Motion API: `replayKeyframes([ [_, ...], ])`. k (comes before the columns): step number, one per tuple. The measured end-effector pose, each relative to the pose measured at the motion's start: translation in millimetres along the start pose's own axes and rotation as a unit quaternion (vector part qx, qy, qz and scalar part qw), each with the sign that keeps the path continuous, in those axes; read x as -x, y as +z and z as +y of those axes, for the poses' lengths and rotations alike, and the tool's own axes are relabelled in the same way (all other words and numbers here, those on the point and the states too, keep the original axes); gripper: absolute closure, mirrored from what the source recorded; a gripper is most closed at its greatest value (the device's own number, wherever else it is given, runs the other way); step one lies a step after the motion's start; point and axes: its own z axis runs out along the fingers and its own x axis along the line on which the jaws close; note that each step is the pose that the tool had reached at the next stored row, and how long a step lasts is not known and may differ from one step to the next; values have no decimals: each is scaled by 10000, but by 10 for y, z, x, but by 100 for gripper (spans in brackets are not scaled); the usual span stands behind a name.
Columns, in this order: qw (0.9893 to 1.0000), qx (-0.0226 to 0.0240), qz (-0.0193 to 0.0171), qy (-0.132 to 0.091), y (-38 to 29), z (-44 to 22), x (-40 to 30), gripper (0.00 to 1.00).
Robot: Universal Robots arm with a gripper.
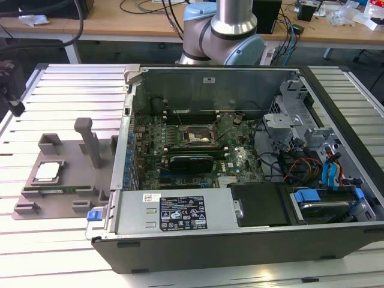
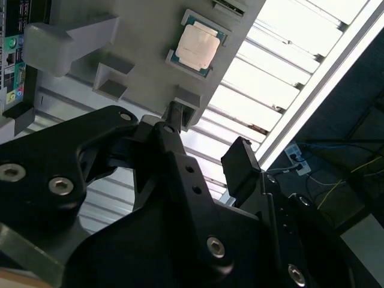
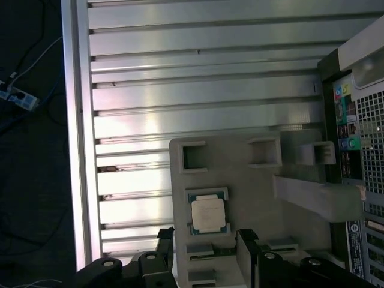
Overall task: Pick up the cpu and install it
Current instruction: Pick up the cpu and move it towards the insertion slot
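The cpu (image 1: 48,171) (image 3: 207,214) (image 2: 198,48), a small square chip with a pale metal top and a thin green edge, lies flat in a recess of the grey fixture (image 1: 69,174) on the slatted table, at the exterior view's left of the computer case. My gripper (image 3: 206,241) (image 2: 207,144) hangs well above the fixture, open, its two black fingers (image 3: 246,246) apart with nothing between them. In the first wrist view the cpu lies just beyond the gap between the fingers. The arm's dark tool end (image 1: 11,84) shows at the exterior view's left edge.
The open computer case (image 1: 240,156) holds a green motherboard with a dark square socket (image 1: 197,137) and a long black card (image 1: 192,161). A tall grey post (image 1: 89,141) and raised blocks stand on the fixture. The table's edge (image 3: 75,150) runs close by, with dark floor beyond.
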Motion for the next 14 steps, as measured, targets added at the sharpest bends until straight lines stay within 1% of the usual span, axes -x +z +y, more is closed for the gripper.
replayKeyframes([
  [3,10000,0,0,0,15,-1,0,45],
  [6,10000,0,0,0,46,-2,-1,45],
  [14,10000,0,0,0,88,-4,-2,45],
])
